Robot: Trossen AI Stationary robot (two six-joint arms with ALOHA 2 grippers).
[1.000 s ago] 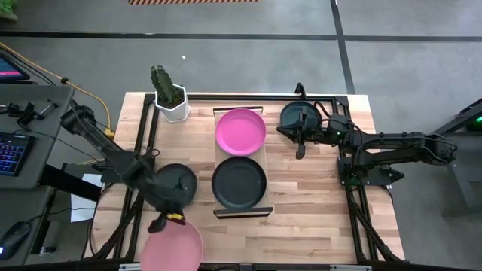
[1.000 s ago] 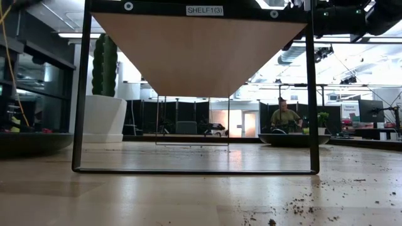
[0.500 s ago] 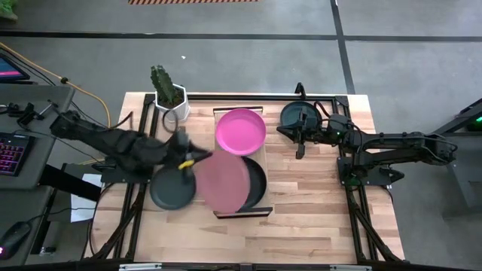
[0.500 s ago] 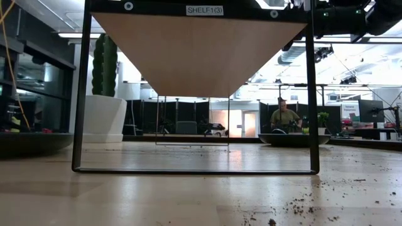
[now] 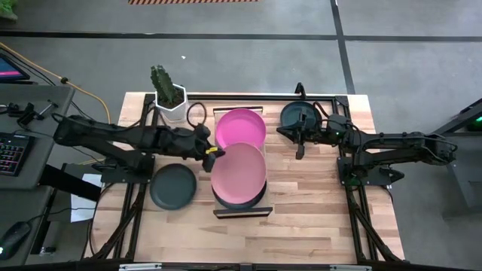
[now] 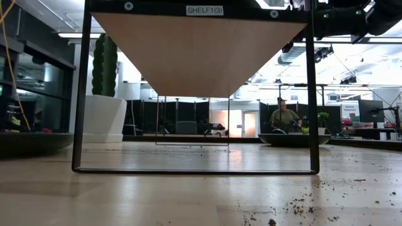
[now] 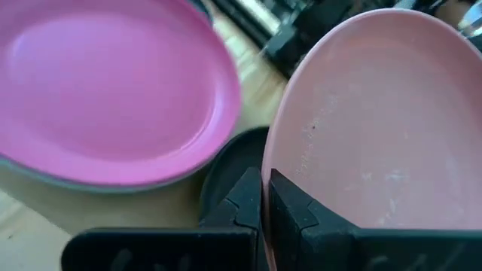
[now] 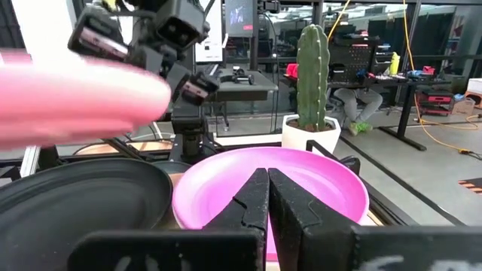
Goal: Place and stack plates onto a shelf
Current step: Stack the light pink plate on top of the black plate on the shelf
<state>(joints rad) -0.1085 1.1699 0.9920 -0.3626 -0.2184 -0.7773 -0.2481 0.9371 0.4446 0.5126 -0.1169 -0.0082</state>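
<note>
Your left gripper point(image 5: 211, 150) is clamped on the rim of the pale pink plate point(image 5: 239, 170) and holds it just above the dark plate point(image 5: 256, 199) that lies on the near half of the shelf point(image 5: 242, 212). The bright pink plate point(image 5: 241, 129) sits on the far half. To stack well, I think you should level the pale plate first, because in the right wrist view it seems raised and a little tilted, then centre it over the dark rim and lower it before you let go. Your right gripper point(image 5: 301, 147) waits with fingers pressed together beside another dark plate point(image 5: 299, 117). On the shelf frame a white label point(image 6: 204, 10) reads "SHELF1(3)".
</note>
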